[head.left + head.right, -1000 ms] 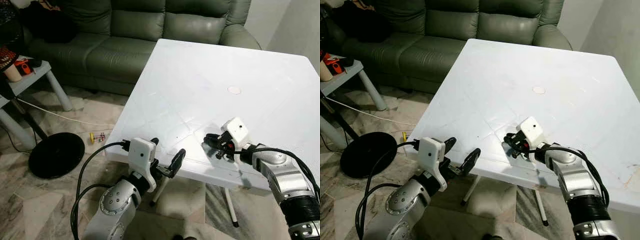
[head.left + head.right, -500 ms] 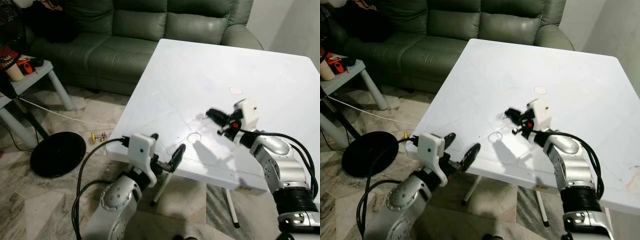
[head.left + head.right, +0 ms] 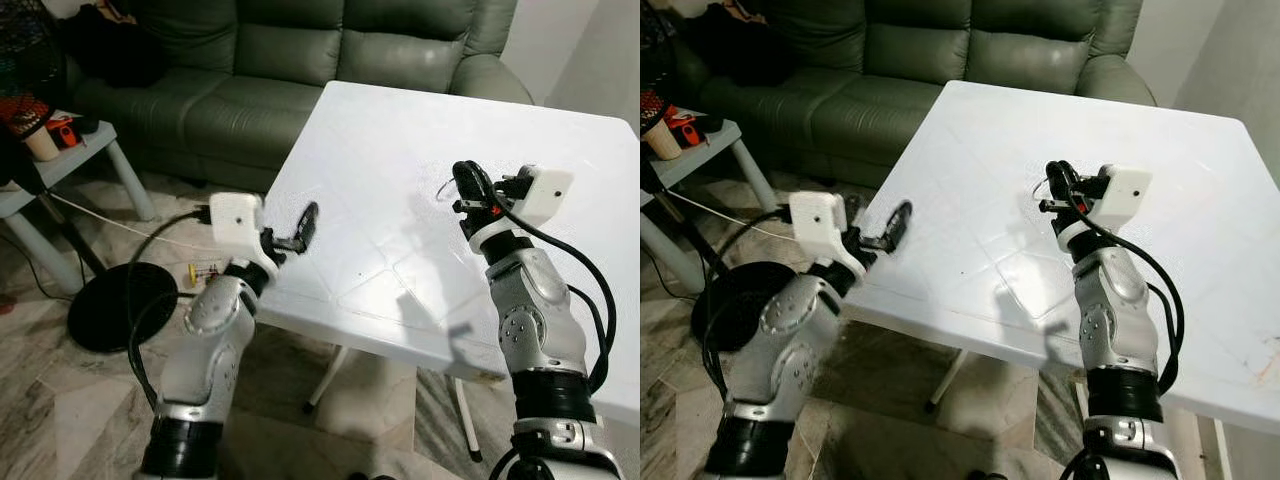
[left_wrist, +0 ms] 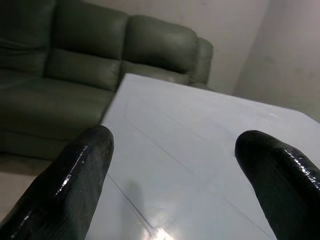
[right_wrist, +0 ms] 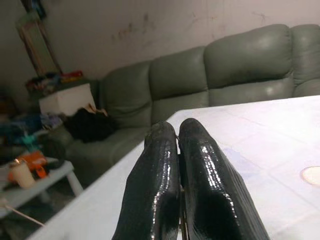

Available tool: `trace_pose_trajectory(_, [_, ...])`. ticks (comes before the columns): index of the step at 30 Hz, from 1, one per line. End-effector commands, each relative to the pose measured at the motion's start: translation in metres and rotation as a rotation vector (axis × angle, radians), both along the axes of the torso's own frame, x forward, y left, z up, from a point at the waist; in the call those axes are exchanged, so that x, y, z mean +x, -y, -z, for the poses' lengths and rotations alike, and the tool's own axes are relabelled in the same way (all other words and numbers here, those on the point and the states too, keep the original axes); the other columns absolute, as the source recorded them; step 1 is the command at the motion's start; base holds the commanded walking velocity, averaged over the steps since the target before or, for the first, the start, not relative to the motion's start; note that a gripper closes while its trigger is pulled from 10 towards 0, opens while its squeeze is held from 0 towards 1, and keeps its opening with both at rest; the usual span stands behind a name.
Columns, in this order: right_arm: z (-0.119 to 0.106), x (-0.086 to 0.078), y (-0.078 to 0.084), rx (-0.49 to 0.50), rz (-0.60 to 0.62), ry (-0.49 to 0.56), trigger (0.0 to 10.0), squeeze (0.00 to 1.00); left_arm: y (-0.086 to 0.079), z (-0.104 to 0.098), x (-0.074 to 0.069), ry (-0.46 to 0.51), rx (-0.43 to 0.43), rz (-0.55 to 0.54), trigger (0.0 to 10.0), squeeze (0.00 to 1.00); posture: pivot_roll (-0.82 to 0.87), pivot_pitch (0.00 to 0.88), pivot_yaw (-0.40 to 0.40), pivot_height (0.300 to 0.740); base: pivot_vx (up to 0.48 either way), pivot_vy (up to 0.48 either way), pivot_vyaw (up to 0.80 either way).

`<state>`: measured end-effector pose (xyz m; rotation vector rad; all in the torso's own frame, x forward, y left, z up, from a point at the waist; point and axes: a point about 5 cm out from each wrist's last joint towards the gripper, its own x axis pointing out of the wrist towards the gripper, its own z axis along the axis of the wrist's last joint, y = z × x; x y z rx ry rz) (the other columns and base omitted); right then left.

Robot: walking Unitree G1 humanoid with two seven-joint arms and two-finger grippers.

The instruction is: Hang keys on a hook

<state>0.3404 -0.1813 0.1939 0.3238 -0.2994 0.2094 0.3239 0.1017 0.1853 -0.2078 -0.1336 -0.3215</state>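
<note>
The right end effector (image 3: 466, 188) is raised above the middle of the white bench (image 3: 400, 130), its fingers (image 5: 165, 170) pressed together. A thin key ring (image 3: 445, 190) juts out beside their tips, apparently pinched; the keys themselves cannot be made out. The left end effector (image 3: 290, 228) hovers at the bench's left edge, spread wide and empty. Beyond the far edge stands a green sofa (image 3: 260, 70).

A white square tabletop (image 3: 400, 150) stands before a green leather sofa (image 3: 300, 60). On the marble floor (image 3: 60, 400) beside it lie a black round fan base (image 3: 105, 305) and a white cable (image 3: 110, 225). A small grey side table (image 3: 75, 160) holds a cup (image 3: 40, 143) and an orange object (image 3: 63, 130).
</note>
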Motion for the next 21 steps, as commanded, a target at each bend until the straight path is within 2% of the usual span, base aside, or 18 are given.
trace_pose_trajectory(1, [-0.006,-0.003,0.001,0.019,0.008,0.021,10.0,0.00,-0.004,-0.004,0.004,0.012,-0.011,-0.020,10.0,0.00,0.02,0.022,-0.043,0.715,0.000,0.000,0.00])
trace_pose_trajectory(3, [-0.006,-0.007,-0.004,0.018,0.000,0.029,10.0,0.00,-0.013,-0.007,0.011,0.022,-0.024,-0.048,10.0,0.00,0.01,0.014,-0.042,0.715,0.000,0.000,0.00])
trace_pose_trajectory(9, [0.002,-0.015,-0.005,-0.082,0.009,0.049,10.0,0.00,-0.022,-0.006,0.011,0.054,-0.030,-0.052,10.0,0.00,0.01,0.003,-0.039,0.715,0.000,0.000,0.00])
trace_pose_trajectory(12, [0.010,-0.022,-0.006,-0.147,0.030,0.037,10.0,0.00,-0.026,0.001,0.006,0.050,-0.056,-0.066,10.0,0.00,0.01,0.000,-0.039,0.715,0.000,0.000,0.00])
trace_pose_trajectory(15, [0.020,-0.032,-0.011,-0.167,0.010,0.024,10.0,0.00,-0.028,0.012,-0.002,0.028,-0.066,-0.069,10.0,0.00,0.01,0.000,-0.038,0.715,0.000,0.000,0.00])
trace_pose_trajectory(21, [0.035,-0.045,-0.017,-0.144,0.010,-0.010,10.0,0.00,-0.032,0.031,-0.018,-0.028,-0.085,-0.087,10.0,0.00,0.01,0.000,-0.032,0.715,0.000,0.000,0.00])
